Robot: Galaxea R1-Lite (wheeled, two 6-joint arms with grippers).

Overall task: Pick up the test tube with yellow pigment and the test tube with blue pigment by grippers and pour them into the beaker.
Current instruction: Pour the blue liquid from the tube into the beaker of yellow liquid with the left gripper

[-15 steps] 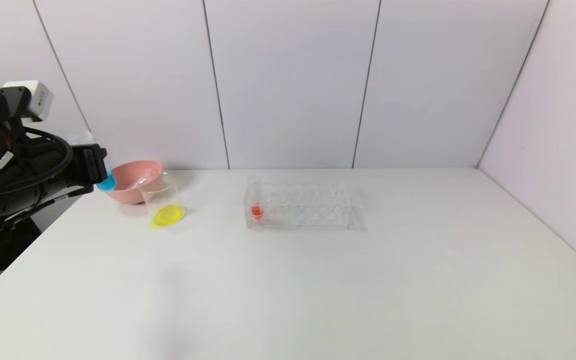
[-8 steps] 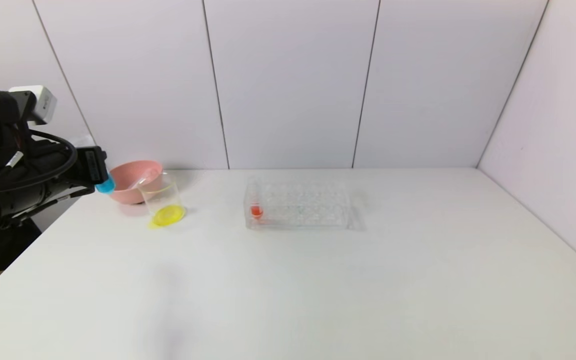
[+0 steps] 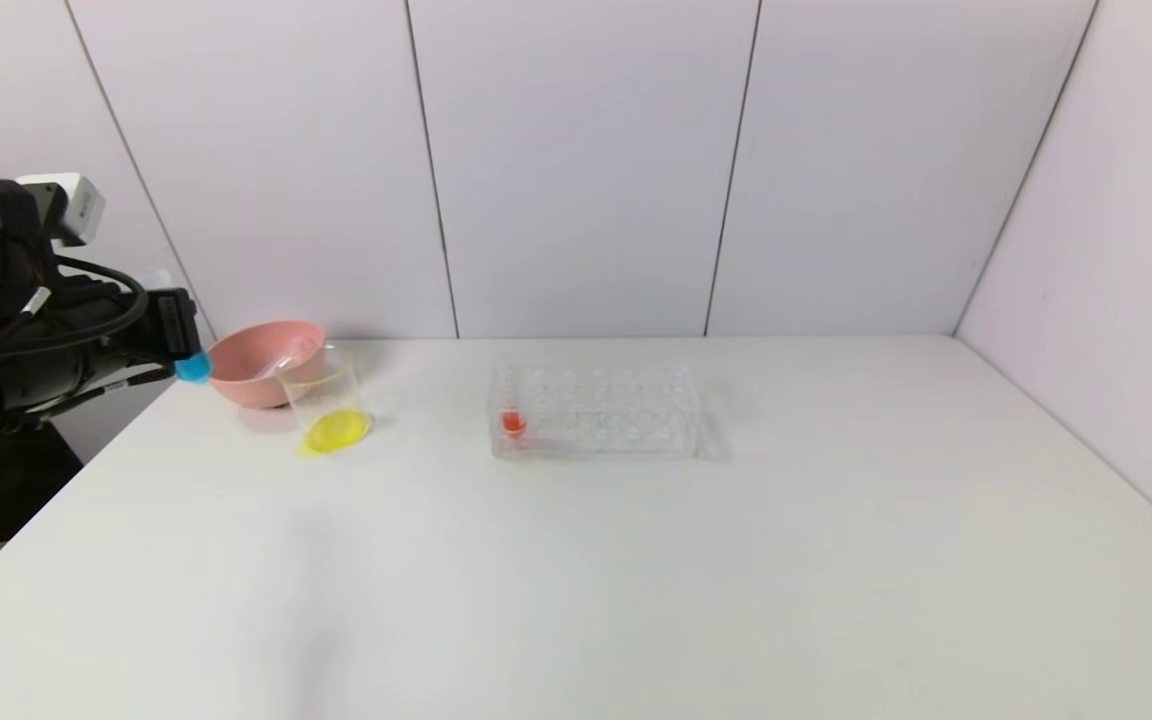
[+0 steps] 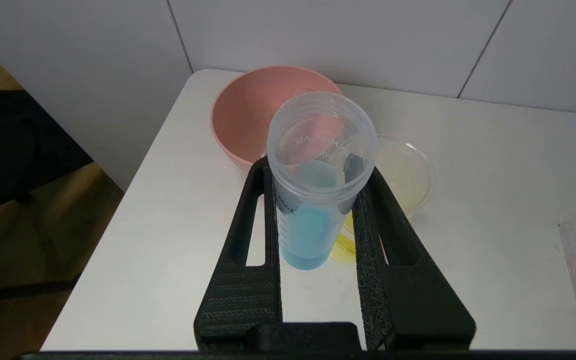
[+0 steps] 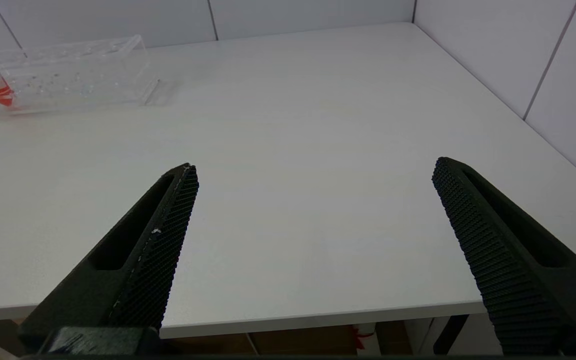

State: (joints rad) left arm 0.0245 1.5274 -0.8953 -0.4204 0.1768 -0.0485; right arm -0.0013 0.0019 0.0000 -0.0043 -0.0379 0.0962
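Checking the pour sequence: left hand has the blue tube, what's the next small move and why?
Probably carry the left hand across to above the beaker, then tip. It is shut on the test tube with blue pigment, which is upright with its liquid inside and beside the pink bowl, short of the beaker. The beaker holds only yellow liquid.

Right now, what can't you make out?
- Head view: the left end effector hides the blue-pigment test tube except its bottom.
- Head view: the clear item in the pink bowl is too faint to identify.
- Left wrist view: the tube covers part of the beaker and bowl.
- Right end effector, open: outside head view.
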